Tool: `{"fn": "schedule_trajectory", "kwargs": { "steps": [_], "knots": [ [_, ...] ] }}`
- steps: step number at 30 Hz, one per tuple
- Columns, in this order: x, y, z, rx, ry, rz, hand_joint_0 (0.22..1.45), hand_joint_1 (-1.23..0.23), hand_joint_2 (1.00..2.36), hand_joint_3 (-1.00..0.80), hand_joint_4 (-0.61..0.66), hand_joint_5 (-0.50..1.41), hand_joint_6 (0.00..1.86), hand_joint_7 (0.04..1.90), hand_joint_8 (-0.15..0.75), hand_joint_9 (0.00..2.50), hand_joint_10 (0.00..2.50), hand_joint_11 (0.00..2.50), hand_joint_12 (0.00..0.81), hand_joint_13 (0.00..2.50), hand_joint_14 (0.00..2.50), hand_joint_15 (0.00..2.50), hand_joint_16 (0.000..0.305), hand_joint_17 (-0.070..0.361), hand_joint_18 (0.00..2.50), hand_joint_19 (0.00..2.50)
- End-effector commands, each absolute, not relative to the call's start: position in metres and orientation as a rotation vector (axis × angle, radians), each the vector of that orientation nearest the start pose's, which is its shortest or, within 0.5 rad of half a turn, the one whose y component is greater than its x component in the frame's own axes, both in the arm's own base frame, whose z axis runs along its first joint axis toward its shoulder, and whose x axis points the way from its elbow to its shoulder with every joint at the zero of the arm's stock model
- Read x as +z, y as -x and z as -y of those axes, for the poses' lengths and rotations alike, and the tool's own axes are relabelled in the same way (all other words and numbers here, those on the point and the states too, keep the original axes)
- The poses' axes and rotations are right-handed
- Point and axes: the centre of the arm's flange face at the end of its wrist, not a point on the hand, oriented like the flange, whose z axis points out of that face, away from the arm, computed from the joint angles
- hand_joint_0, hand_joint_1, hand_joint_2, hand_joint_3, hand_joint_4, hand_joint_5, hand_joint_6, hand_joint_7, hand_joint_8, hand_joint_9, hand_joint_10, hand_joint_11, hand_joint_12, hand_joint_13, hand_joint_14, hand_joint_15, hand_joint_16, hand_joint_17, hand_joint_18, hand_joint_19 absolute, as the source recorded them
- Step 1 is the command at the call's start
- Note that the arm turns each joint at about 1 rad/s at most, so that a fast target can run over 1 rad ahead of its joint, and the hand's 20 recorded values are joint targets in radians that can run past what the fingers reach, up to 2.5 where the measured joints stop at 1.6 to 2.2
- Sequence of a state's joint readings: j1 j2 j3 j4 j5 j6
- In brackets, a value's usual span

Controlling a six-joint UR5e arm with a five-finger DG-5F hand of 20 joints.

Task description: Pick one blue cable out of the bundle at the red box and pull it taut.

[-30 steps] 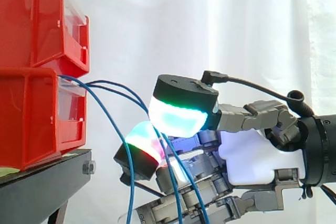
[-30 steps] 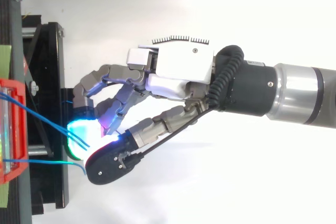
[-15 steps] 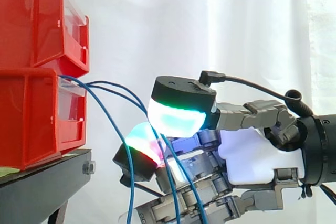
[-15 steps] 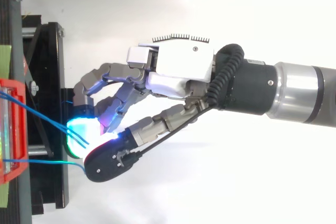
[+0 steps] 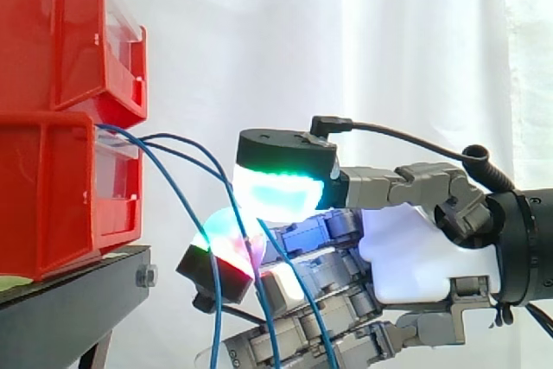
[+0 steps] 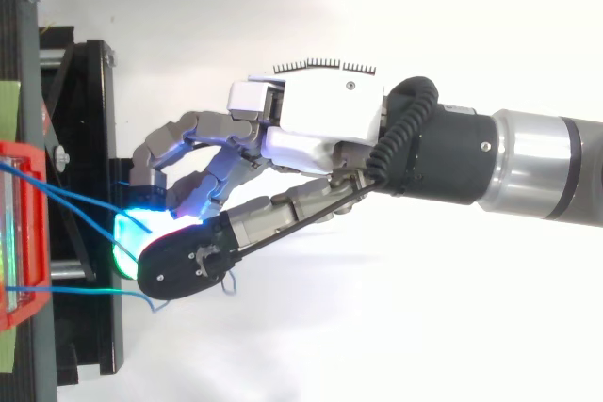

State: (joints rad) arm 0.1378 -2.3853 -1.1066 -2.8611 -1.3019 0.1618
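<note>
Several thin blue cables come out of the lower red box and sag down to the right in loose curves. My hand reaches in from the right, just off the box. Its thumb pad, glowing cyan-green, lies over a finger pad glowing red and green. Blue cable runs between these two pads and hangs on below them. In the top view the hand has its thumb laid across the curled fingers, and two cable strands run from the box into that pinch. A third strand passes under the thumb tip.
A second red box is stacked on the lower one. Both stand on a black stand whose edge juts toward the hand. A white curtain hangs behind.
The thumb has swung left and down onto the finger pads, closing the gap around the cables. The hand has crept slightly toward the box. The cables still hang slack.
</note>
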Motion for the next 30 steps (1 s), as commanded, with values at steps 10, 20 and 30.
{"fn": "schedule_trajectory", "kwargs": {
  "steps": [10, 20, 30],
  "knots": [
    [0.213, -0.781, 0.054, 1.186, -1.424, -1.076, 0.57, -0.73, 1.0, -0.1, 0.18, -0.13, 0.82, 1.01, 0.396, 1.11, 0.01, 0.92, 0.438, 0.64, 0.01, 0.32, 0.068, 0.152, 0.68, 0.41],
    [0.225, -0.78, 0.056, 1.171, -1.397, -1.08, 0.55, -0.75, 1.01, -0.28, 0.17, -0.15, 0.85, 1.01, 0.359, 1.07, 0.02, 0.99, 0.393, 0.61, 0.01, 0.35, 0.057, 0.129, 0.61, 0.45],
    [0.235, -0.777, 0.068, 1.111, -1.339, -1.109, 0.51, -0.66, 1.0, -0.45, 0.17, -0.14, 0.84, 1.03, 0.357, 1.09, 0.02, 1.0, 0.388, 0.6, 0.01, 0.35, 0.056, 0.127, 0.59, 0.47]
  ]
}}
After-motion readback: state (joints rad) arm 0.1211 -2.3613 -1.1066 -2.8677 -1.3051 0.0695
